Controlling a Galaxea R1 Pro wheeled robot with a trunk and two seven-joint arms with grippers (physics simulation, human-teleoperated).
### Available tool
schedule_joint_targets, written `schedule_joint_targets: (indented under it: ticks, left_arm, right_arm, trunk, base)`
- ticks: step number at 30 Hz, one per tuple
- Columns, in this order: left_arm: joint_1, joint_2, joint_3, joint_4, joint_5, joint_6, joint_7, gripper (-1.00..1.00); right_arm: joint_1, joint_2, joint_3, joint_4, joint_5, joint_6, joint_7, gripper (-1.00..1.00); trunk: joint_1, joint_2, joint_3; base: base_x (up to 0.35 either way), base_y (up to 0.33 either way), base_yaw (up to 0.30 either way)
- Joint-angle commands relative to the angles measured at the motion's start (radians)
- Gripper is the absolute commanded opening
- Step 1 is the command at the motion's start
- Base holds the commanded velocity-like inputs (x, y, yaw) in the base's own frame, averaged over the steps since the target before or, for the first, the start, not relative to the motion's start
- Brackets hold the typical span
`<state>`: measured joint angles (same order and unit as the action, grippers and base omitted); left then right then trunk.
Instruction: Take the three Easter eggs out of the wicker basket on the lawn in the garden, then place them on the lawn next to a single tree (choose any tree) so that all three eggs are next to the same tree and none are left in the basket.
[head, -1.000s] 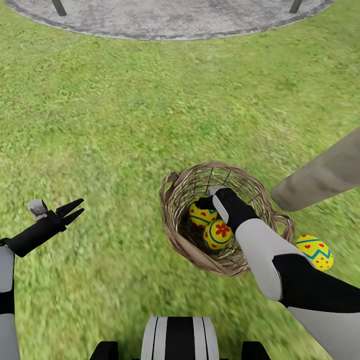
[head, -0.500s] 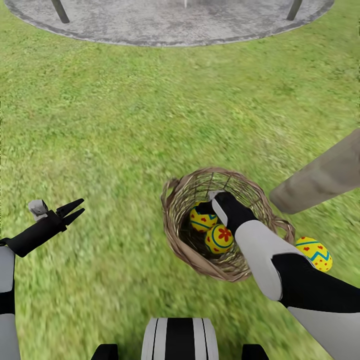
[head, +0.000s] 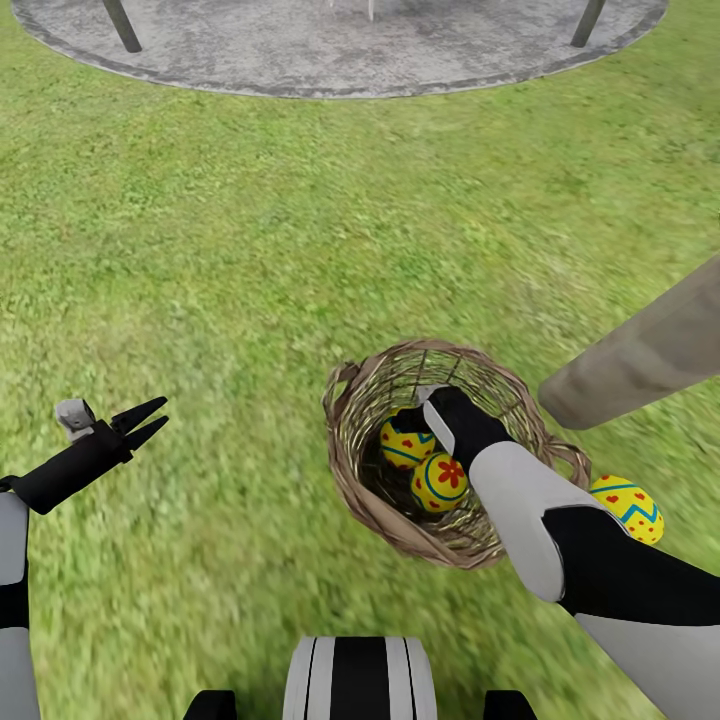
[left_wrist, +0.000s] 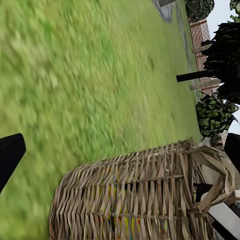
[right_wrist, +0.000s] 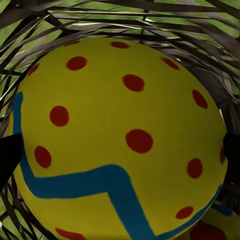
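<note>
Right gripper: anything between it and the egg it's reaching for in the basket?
Nothing visible. The right gripper is inside the basket, and the wrist view shows the egg directly ahead between the finger tips, with only wicker behind it. A second egg lies beside it, not in the path.

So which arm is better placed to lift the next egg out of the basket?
The right. Its gripper is already down inside the wicker basket, against the upper egg, which looms close in the right wrist view. The left gripper hangs over grass, well away.
</note>
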<state>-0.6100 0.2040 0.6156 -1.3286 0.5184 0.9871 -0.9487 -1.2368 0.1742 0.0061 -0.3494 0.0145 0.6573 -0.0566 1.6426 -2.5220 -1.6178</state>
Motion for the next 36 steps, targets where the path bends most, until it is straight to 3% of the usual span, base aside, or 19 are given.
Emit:
schedule_joint_targets:
  ticks: [1,10,13,15,36]
  left_arm:
    - [-0.001,0.0,0.001,0.0,-0.001,0.004,-0.004,1.0]
    - [-0.001,0.0,0.001,0.0,0.0,0.004,-0.004,1.0]
    - [-0.001,0.0,0.001,0.0,0.0,0.005,-0.004,1.0]
    - [-0.001,0.0,0.001,0.0,0.0,0.005,-0.004,1.0]
    - [-0.001,0.002,0.001,0.0,0.001,0.008,-0.004,1.0]
  right_arm:
    - [0.0,0.0,0.002,0.03,0.005,0.005,-0.003,-1.0]
    - [0.0,0.0,-0.001,0.03,-0.011,0.005,-0.002,-1.0]
    - [0.0,-0.005,0.001,0.03,-0.126,0.007,-0.008,-1.0]
    - [0.0,-0.007,0.001,0.03,-0.142,0.007,-0.009,-1.0]
    - [0.001,-0.009,0.002,0.031,-0.146,0.007,-0.011,-1.0]
  trunk:
    - [0.0,0.0,-0.001]
    - [0.0,0.0,-0.001]
    - [0.0,0.0,-0.001]
    - [0.0,0.0,-0.001]
    - [-0.001,0.0,0.007]
  base:
    - [0.0,0.0,0.0]
    - [0.0,0.0,0.0]
    - [0.0,0.0,0.0]
    - [0.0,0.0,0.0]
    - [-0.06,0.0,0.0]
